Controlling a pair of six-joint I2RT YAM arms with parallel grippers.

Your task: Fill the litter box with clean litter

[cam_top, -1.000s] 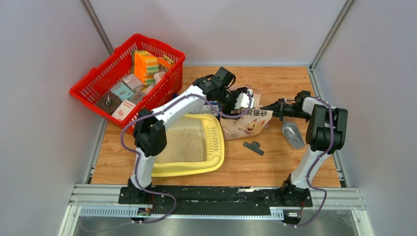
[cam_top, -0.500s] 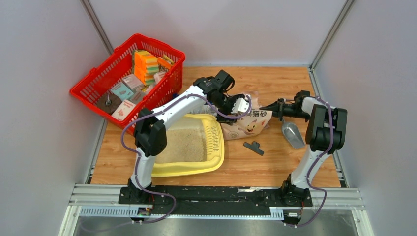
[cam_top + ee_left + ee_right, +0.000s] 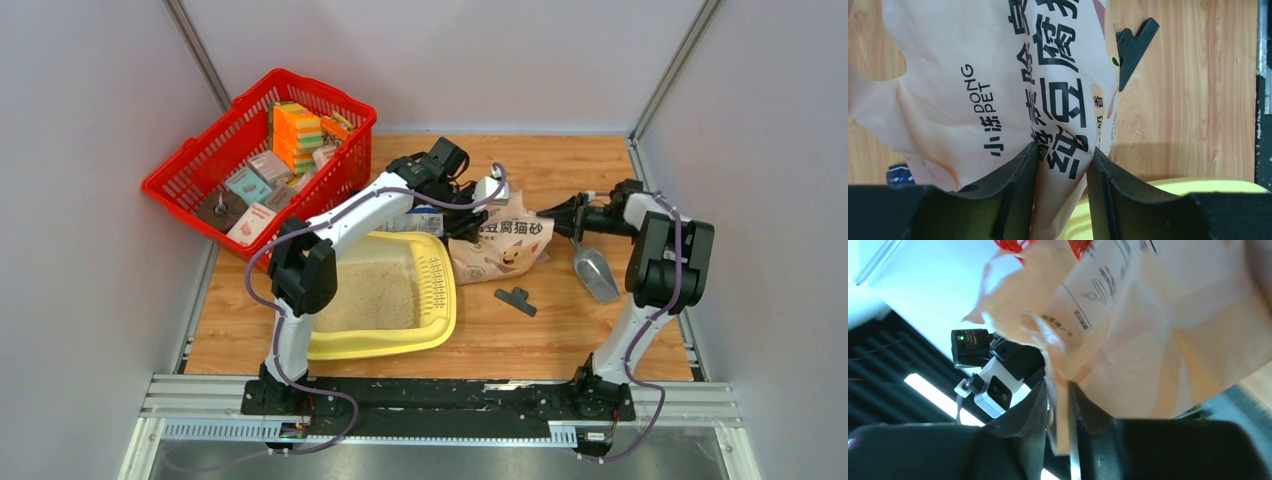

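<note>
Left gripper [image 3: 1062, 151]: jaws about half-wide, pinched on a fold of the tan litter bag [image 3: 973, 75], on its lettered face. Right gripper [image 3: 1058, 392]: jaws nearly together with the bag's edge between them; gripped or loose, I cannot tell. The bag sits just beside the far right corner of the litter box [image 3: 380, 346]. Clean litter [image 3: 375, 295] already covers the box floor.

Step, I judge: securing the bag for a further pour. The next move calls for a firm hold, then lifting the bag and tipping its mouth over the tray.
</note>
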